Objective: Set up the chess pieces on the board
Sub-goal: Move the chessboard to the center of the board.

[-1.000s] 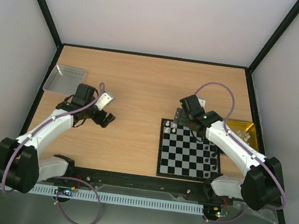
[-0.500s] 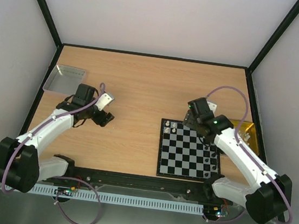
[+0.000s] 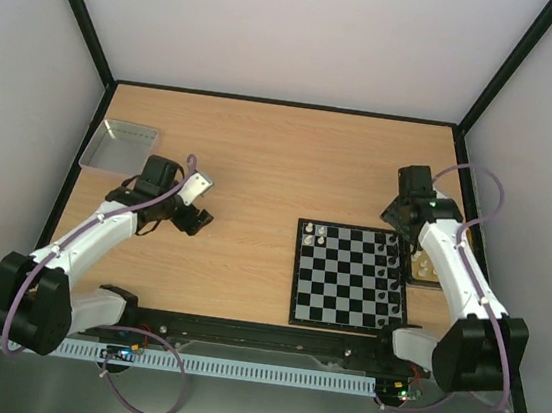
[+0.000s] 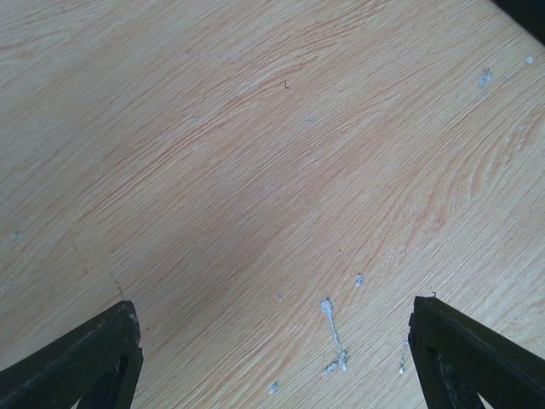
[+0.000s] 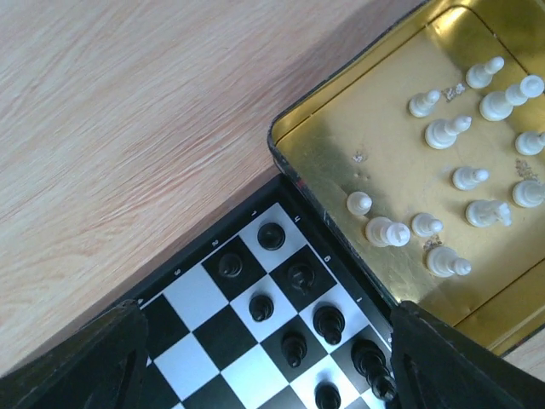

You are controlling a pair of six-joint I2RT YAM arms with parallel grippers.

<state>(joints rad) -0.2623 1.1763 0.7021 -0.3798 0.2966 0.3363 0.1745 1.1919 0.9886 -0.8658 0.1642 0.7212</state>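
Pale wooden counter (image 3: 262, 154) carries all. Small black-and-white checkered board (image 3: 345, 288) sits at its right, shiny yellow metal tray (image 5: 383, 102) just beside board's far corner. Tiny cream chess pieces (image 5: 387, 231) scattered in tray; tiny black chess pieces (image 5: 329, 320) stand on board's edge squares. I judge them light, hard, slick, easily toppled — pinch at waist. My right jaws hang apart above tray and board's corner; left jaws apart over counter.

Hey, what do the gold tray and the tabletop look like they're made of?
Gold tray: likely thin metal, glossy; it reflects light and has a rolled rim. Tabletop: pale wood or wood-look laminate, matte, with fine grain lines; can't tell which.
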